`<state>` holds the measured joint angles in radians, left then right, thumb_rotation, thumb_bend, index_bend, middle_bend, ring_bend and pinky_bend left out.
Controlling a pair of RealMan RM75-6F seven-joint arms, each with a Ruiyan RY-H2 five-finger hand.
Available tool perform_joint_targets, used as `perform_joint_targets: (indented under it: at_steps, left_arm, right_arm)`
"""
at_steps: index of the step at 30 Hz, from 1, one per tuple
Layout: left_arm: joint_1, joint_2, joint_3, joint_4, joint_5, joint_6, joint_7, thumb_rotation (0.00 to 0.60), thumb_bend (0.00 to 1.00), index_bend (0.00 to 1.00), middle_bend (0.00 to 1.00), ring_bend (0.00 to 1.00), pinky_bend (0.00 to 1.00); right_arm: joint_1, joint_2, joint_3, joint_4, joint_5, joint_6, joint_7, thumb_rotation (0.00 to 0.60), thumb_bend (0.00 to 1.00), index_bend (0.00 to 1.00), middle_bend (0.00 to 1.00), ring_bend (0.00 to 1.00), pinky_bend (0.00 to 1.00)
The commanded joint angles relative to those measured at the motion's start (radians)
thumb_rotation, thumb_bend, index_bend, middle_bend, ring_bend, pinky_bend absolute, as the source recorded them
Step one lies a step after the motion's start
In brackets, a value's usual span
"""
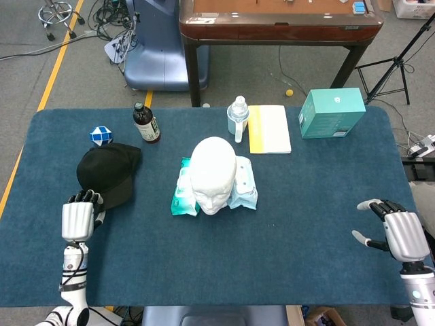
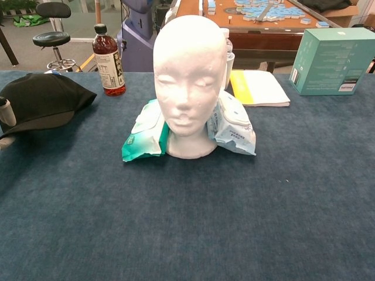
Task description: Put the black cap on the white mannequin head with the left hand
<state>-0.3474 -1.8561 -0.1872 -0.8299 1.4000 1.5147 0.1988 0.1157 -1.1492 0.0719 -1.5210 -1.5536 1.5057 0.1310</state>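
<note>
Left hand (image 1: 77,219) at lower left grips the black cap (image 1: 107,174) by its brim, cap lifting off the table (image 1: 306,258); right hand (image 1: 401,234) idle, fingers spread, lower right. Grasp looks done; next: carry right and up over the white mannequin head (image 1: 213,174) at centre, clearing the brown bottle (image 1: 145,123) and the wipe packs (image 1: 182,191) flanking it.

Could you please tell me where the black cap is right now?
The black cap sits far left on the table, gripped by the left hand, below the blue-white cube.
</note>
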Motion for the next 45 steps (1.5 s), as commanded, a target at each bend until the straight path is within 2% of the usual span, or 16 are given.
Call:
perform_joint_targets:
  at_steps: [1,9,14,19,28,34,45]
  left_arm:
    - [-0.002,0.003,-0.002,-0.003,-0.003,-0.005,0.003,0.600,0.26,0.54,0.46,0.35,0.45]
    - [-0.005,0.010,-0.006,-0.001,0.009,0.016,-0.016,0.600,0.31,0.60,0.46,0.36,0.45]
    - [-0.007,0.022,-0.001,0.013,0.052,0.082,-0.045,0.600,0.31,0.70,0.52,0.41,0.45]
    - [-0.014,0.043,0.005,0.013,0.091,0.135,-0.047,0.600,0.31,0.75,0.56,0.43,0.45]
    - [-0.039,0.070,0.011,0.039,0.152,0.206,-0.058,0.600,0.31,0.80,0.62,0.47,0.45]
    - [-0.058,0.090,0.000,0.051,0.183,0.267,-0.072,0.600,0.31,0.85,0.68,0.53,0.49]
    - [-0.076,0.145,-0.015,0.008,0.215,0.339,-0.048,0.600,0.31,0.87,0.72,0.56,0.52]
  right_arm:
    - [0.000,0.000,0.000,0.000,0.001,0.000,0.001,0.600,0.10,0.40,0.43,0.36,0.43]
    - [-0.002,0.001,0.001,0.000,0.000,0.004,0.005,0.600,0.10,0.40,0.43,0.36,0.43]
    - [-0.002,0.001,0.001,0.000,0.000,0.005,0.006,0.600,0.10,0.40,0.43,0.36,0.43]
    - [-0.002,0.000,0.000,0.000,-0.004,0.006,0.004,0.600,0.10,0.40,0.43,0.36,0.43]
    - [-0.005,0.001,0.000,0.000,-0.006,0.012,0.007,0.600,0.10,0.40,0.43,0.36,0.43]
    - [-0.005,0.001,0.000,-0.001,-0.007,0.014,0.008,0.600,0.10,0.40,0.43,0.36,0.43]
    - [-0.006,-0.001,-0.002,-0.002,-0.012,0.016,0.001,0.600,0.10,0.40,0.43,0.36,0.43]
